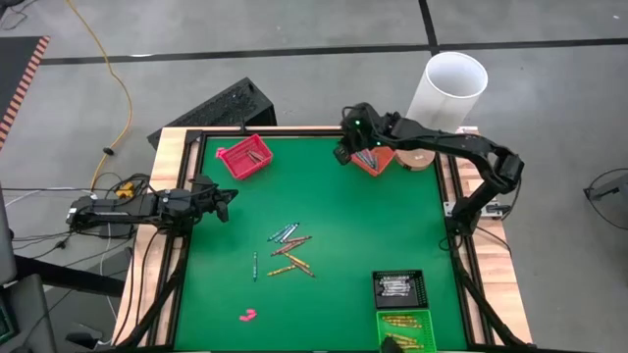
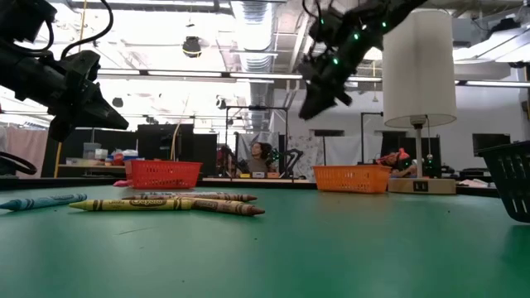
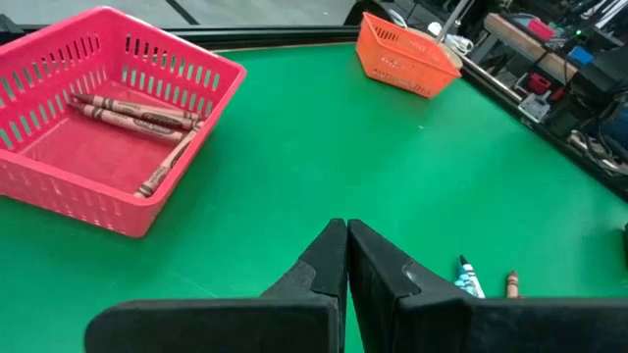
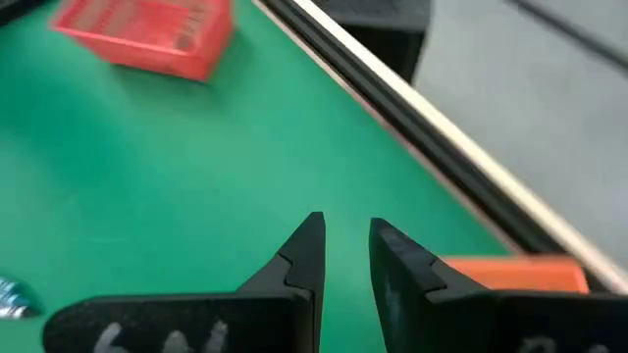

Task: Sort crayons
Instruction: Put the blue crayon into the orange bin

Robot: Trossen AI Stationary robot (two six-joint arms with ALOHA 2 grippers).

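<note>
Several loose crayons [image 1: 289, 247] in blue, yellow and brown lie flat mid-table; they also show in the low view [image 2: 166, 202]. A few brownish crayons [image 3: 132, 116] lie in the red tray [image 1: 245, 157]. My left gripper [image 3: 345, 229] is shut and empty, above the table's left side [image 1: 228, 202], short of the crayons. My right gripper [image 4: 343, 227] is open by a narrow gap and empty. It hangs high above the far edge [image 1: 343, 152], just beside the orange tray [image 1: 373, 162].
A black tray [image 1: 399, 287] and a green tray [image 1: 402, 326] holding crayons stand at the near right. A small pink lump [image 1: 247, 315] lies near the front edge. A lamp with a white shade [image 1: 449, 88] stands at the far right corner. Open green mat lies between the trays.
</note>
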